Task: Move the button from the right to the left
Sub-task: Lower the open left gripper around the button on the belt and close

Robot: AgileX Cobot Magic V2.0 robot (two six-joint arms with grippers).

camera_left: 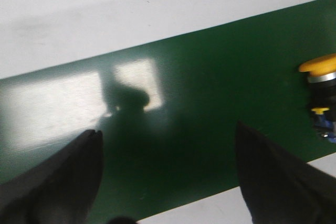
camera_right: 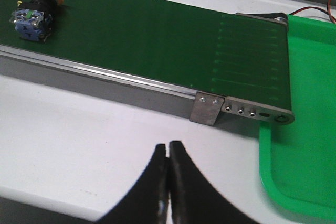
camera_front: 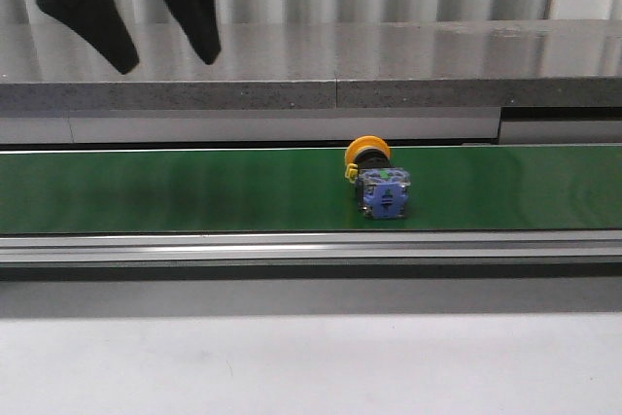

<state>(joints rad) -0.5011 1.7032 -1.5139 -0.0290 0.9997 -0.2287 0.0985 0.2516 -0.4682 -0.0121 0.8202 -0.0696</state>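
The button [camera_front: 378, 180] lies on its side on the green belt [camera_front: 194, 191], a little right of centre, yellow head to the back and blue-grey block to the front. It shows at the edge of the left wrist view [camera_left: 321, 94] and in the right wrist view [camera_right: 35, 10]. My left gripper [camera_front: 167, 57] hangs open and empty high above the belt's left part, well left of the button; it also shows in its own view [camera_left: 167, 132]. My right gripper [camera_right: 168, 144] is shut and empty over the white table, out of the front view.
A grey ledge [camera_front: 389, 75] runs behind the belt. A metal rail [camera_front: 292, 246] borders its front edge. The belt's end roller and bracket [camera_right: 247, 109] meet a bright green tray [camera_right: 310, 129] at the right. White table [camera_front: 292, 366] lies in front.
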